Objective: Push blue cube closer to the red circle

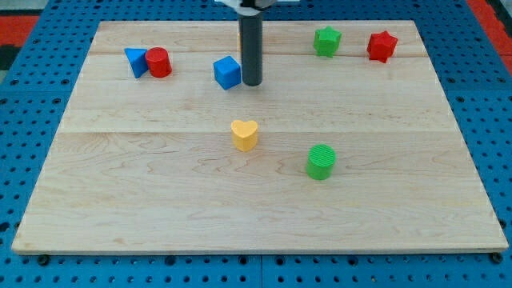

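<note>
The blue cube (227, 72) sits on the wooden board at the upper middle. The red circle, a short red cylinder (158, 62), stands toward the upper left, touching a blue triangle (137, 61) on its left. My tip (252, 82) rests on the board just to the right of the blue cube, touching or nearly touching its right side. The rod rises straight up out of the view's top. The cube is about a cube and a half's width to the right of the red circle.
A yellow heart (245, 134) lies at the centre of the board. A green cylinder (321, 162) stands to its lower right. A green star (326, 41) and a red star (382, 46) sit at the upper right. The board's top edge (176, 23) is close behind the blocks.
</note>
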You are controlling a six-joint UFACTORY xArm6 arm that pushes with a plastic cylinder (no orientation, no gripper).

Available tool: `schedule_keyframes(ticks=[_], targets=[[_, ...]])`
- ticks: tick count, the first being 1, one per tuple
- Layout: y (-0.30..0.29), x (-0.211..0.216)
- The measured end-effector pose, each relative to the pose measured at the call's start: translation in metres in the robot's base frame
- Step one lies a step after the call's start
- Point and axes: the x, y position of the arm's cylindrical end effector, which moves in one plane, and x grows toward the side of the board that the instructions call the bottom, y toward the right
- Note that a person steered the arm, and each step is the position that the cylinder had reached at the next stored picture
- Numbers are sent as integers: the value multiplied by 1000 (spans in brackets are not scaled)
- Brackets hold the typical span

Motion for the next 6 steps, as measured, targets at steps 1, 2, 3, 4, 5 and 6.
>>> schedule_keyframes(ticks=[1, 2, 3, 4, 5, 6], targets=[[-1, -13], [-36, -13], [-60, -13], [-66, -10], [-73, -7], [-73, 5]])
